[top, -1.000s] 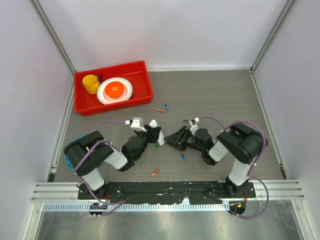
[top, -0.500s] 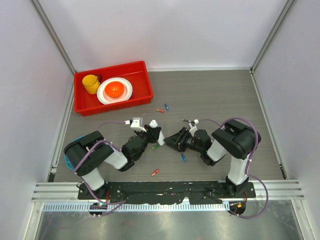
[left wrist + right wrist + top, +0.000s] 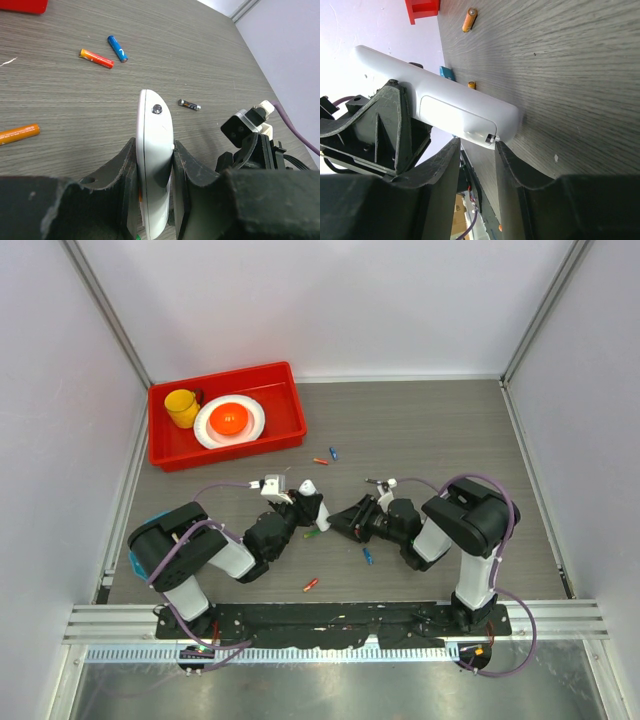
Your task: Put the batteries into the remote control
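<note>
- Left gripper [image 3: 154, 146]: clenched on the remote control [image 3: 152, 117], which is held on edge.
- Right gripper [image 3: 477, 143]: jaws partly apart at the remote control's end.
- Batteries [image 3: 96, 58]: scattered on the table [image 3: 210, 45].

White remote control [image 3: 154, 165]; batteries [image 3: 96, 58] orange-red, blue, possibly black; grey wood-grain table [image 3: 210, 55].

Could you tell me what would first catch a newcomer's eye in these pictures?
The white remote control is held on edge at the middle of the table, clamped in the left pincer, while the right pincer faces its end with jaws apart. Small coloured batteries lie scattered around them. At the far left sits a red tray holding a yellow cup and a white plate.
</note>
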